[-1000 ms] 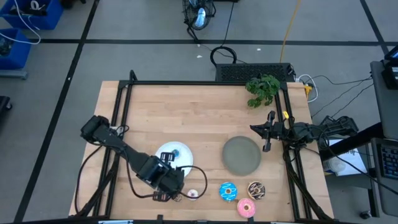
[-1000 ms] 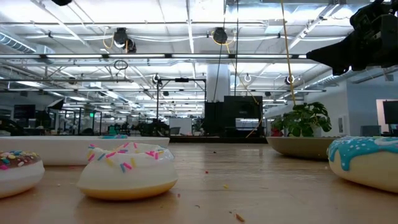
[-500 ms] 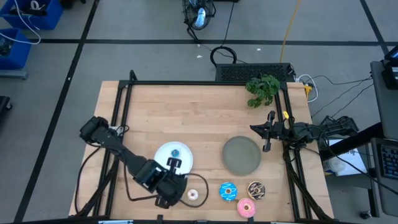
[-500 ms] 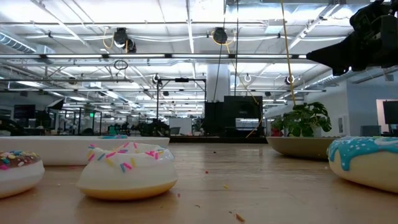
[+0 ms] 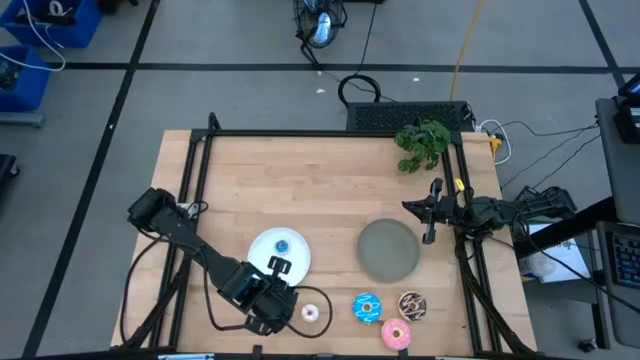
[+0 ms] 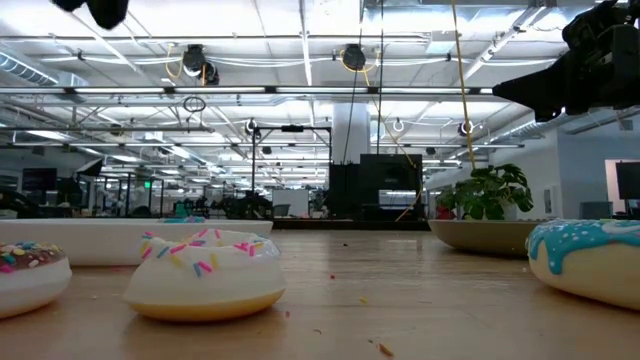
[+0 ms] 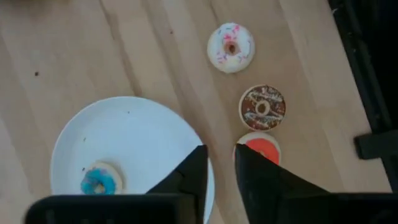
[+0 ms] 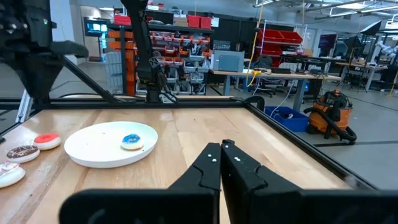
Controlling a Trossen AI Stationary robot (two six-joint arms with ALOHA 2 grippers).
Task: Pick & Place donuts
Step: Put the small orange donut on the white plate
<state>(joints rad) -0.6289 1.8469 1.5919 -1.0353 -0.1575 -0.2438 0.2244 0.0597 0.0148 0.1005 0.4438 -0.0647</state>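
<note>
One tiny blue donut point(image 7: 97, 181) on the white plate point(image 7: 134, 134) | left tool point(image 7: 219, 163) empty, fingers slightly apart, above tiny red donut point(image 7: 260, 148); brown point(image 7: 262, 107) and whitish point(image 7: 231, 47) just beyond | step: likely approach red | next: descend, straddle, clench | right tool point(image 8: 221, 163) clenched, idle

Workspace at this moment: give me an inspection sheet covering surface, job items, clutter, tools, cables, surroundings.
Surface: wooden table, black frame.
Job's things: tiny blue donut on the white plate; red tiny donut, brown tiny donut and whitish tiny donut on the wood beside it; three larger donuts near the front edge; grey plate holds nothing.
Clutter: green plant at the far right corner.
Tools: left tool above the white plate's edge near the red donut, slightly parted; right tool parked at the right edge, closed.
Cables: thin cable by the left arm.
Surroundings: workshop hall, no people seen.
</note>
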